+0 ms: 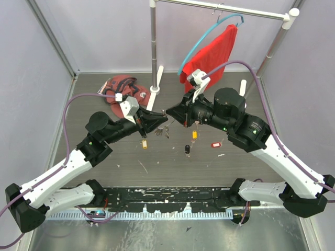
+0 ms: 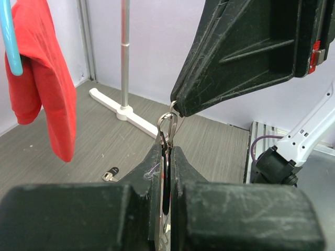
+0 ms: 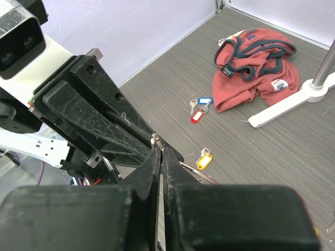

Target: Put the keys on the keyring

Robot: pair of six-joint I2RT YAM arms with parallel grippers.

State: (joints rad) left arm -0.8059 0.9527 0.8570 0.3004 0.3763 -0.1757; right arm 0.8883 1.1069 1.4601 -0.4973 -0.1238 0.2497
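Between the two tool tips, raised clear of the worktop (image 1: 172, 175), the keyring (image 2: 166, 117) stands edge-on to the left wrist camera. Treat it as light, stiff and springy: thin, smooth wire that can slip or twist in a pinch, with overlapping loops that must be levered apart before a key will thread. Hold it across its flat faces, well away from the wire end, so that the opening is free. The left tool (image 2: 166, 152) is closed on the lower part of the ring, fingers flat against both faces; a dark strip also sits between them and cannot be identified. The right tool (image 3: 158, 150) is closed as well, its tip meeting the ring's upper loop and, as far as the left wrist view shows, nipping the wire there. Expect the keys (image 1: 194, 134) to be light, rigid and small; take each by its plastic tag or by the edge of its bow, leaving the hole clear. On the worktop below lie a yellow-tagged key (image 1: 144, 143), a black-tagged key (image 1: 187, 149) and a red-tagged key (image 1: 215, 145); farther off, a blue-tagged key (image 3: 204, 101) lies just beside the crumpled red garment (image 3: 256, 63).
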